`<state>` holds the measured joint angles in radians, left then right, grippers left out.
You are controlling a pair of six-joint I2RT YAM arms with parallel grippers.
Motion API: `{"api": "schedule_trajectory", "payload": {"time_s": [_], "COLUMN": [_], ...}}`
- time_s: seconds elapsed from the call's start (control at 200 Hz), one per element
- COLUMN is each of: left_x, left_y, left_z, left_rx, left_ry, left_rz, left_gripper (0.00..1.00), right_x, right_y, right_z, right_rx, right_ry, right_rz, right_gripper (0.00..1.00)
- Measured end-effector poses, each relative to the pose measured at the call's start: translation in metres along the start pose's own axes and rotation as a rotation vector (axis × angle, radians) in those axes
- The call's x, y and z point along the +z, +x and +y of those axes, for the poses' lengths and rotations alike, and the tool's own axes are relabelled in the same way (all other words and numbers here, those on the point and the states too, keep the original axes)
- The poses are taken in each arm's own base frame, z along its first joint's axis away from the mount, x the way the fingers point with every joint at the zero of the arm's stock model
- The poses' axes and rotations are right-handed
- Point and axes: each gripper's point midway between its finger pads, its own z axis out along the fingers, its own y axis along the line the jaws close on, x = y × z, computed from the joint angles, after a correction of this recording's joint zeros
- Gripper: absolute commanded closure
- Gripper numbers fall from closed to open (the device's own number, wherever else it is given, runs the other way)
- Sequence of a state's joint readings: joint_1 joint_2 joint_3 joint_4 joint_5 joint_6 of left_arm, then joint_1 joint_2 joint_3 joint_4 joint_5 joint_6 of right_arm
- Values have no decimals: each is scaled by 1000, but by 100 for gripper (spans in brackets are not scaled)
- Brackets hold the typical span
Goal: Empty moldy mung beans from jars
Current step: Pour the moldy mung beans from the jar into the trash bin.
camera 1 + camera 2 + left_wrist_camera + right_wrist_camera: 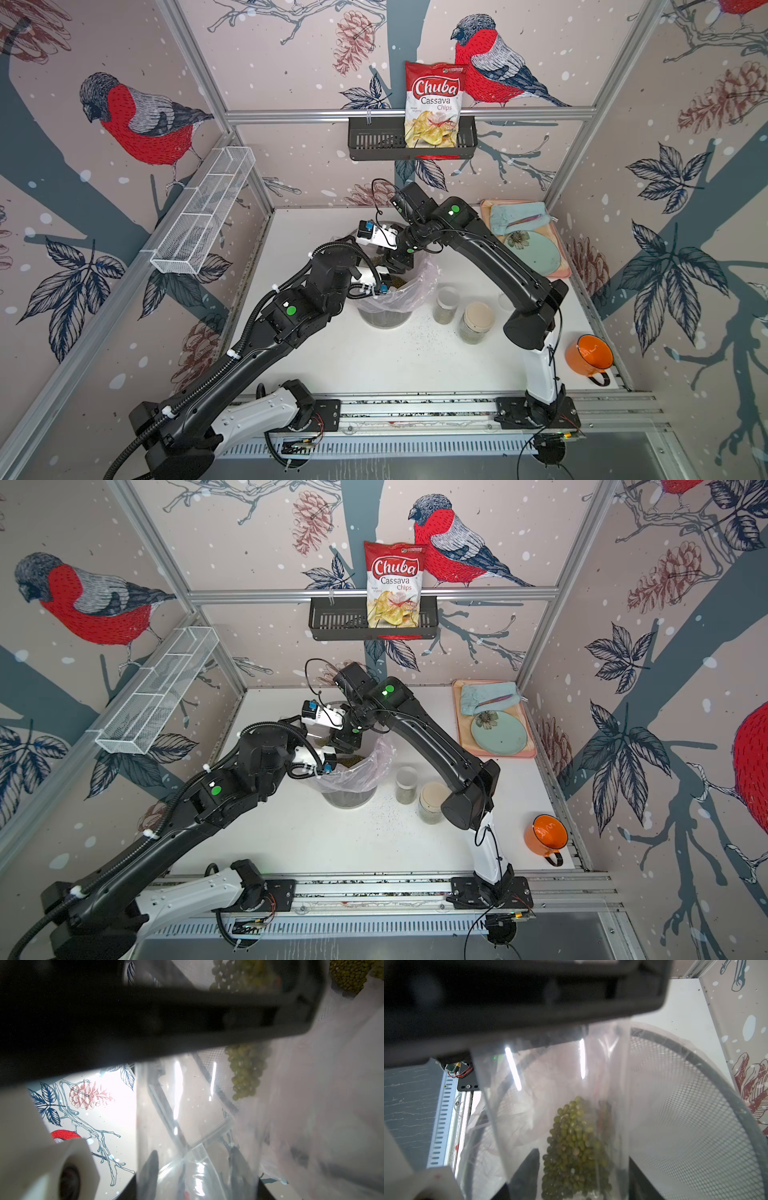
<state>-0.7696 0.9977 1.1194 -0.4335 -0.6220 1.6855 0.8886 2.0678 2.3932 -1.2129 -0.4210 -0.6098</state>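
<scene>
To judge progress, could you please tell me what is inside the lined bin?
Mung beans show inside the bin, on its pink liner. The left arm and right arm over the opening cover most of the inside, so its fill cannot be judged.

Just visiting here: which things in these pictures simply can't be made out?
- Tall jar: in both top views, mostly hidden by the arms over the bin.
- Its far end: cut off by the lower edge in both wrist views.
- Mold on the mung beans: too small and blurred in every view.
</scene>
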Motion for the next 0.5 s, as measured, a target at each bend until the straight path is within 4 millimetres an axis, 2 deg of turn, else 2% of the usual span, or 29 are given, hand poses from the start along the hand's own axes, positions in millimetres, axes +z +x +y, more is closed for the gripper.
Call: {"api": "schedule_trajectory", "payload": {"time_s": [0.11, 0.2, 0.215, 0.235, 0.25, 0.365, 0.5], "left_x": [0, 0, 0, 0, -1, -1, -3], "left_y": [0, -1, -3, -3, -4, -3, -2], "left_z": [0, 1, 2, 2, 2, -1, 2], "left_rx": [0, -15, -17, -16, -16, -8, -13], "left_ry": [0, -3, -6, -7, -8, 5, -5], "left_rz": [0, -7, -15, -18, -21, -18, -19], "left_gripper": [40, 32, 30, 7, 3, 3, 3], "right_x": [0, 2, 2, 3, 3, 0, 0], "right_y": [0, 0, -1, -2, -2, -8, -11], "right_z": [0, -1, -2, -3, -4, -13, -12], "right_rx": [0, 12, 13, 10, 10, 8, 8], "right_ry": [-2, 0, 4, 5, 8, 34, 28], "right_rz": [0, -3, -4, -8, -10, -44, -58], "right_gripper": [66, 67, 67, 67, 67, 68, 68]}}
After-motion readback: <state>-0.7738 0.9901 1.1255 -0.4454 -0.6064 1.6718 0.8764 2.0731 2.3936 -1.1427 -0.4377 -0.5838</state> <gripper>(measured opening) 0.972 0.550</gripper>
